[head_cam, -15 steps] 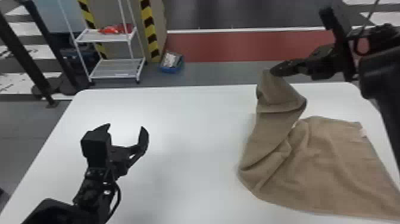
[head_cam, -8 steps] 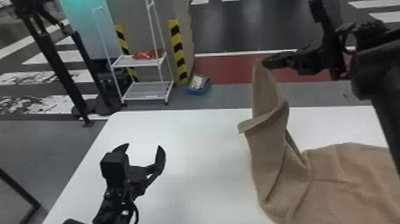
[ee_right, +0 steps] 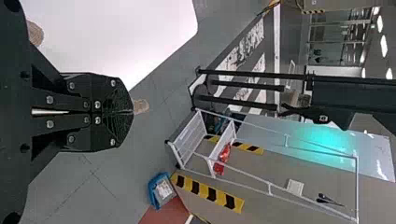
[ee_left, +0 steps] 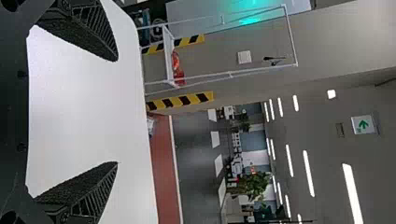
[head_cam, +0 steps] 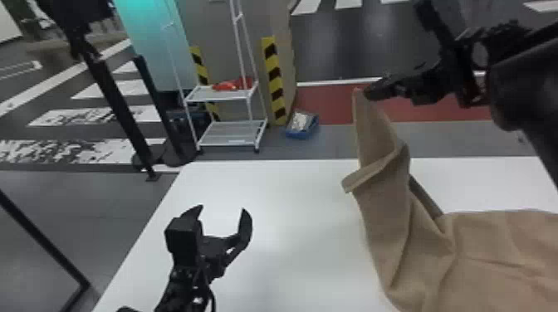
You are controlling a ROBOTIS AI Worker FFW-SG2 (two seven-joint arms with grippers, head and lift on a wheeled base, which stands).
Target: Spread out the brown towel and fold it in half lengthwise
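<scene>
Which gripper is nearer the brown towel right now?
The right. The right gripper is shut on the towel's raised corner; the left gripper hovers open over the table, left of it.

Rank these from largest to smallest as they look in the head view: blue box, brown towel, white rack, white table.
1. White table
2. Brown towel
3. White rack
4. Blue box
</scene>
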